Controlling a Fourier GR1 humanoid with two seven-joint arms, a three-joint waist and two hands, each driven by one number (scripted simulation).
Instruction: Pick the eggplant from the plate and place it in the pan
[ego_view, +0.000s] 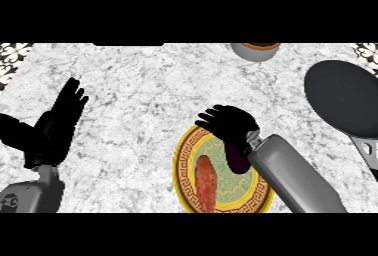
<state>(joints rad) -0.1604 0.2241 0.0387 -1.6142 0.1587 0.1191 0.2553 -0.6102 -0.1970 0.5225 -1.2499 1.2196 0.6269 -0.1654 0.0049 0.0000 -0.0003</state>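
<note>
Status: pick phase, transfer not begun.

The right hand (230, 125) sits over the far rim of the plate (182, 165), fingers open and spread. A dark purple shape, judged to be the eggplant (236, 160), shows just under the hand beside the grey forearm, lying over the right part of the plate. Whether the fingers actually enclose the eggplant cannot be told; the hand hides the contact. A reddish elongated item (205, 182) lies on the plate's near centre, untouched.

The pan (345, 97) rests at the right, well apart from the plate, its dark surface holding nothing.

The left hand (55, 127) stands at the left, fingers straight and upward, resting.

A bowl (255, 50) sits at the far edge.

Remaining: confirm grasp, lift, carry right, release in pan
</note>
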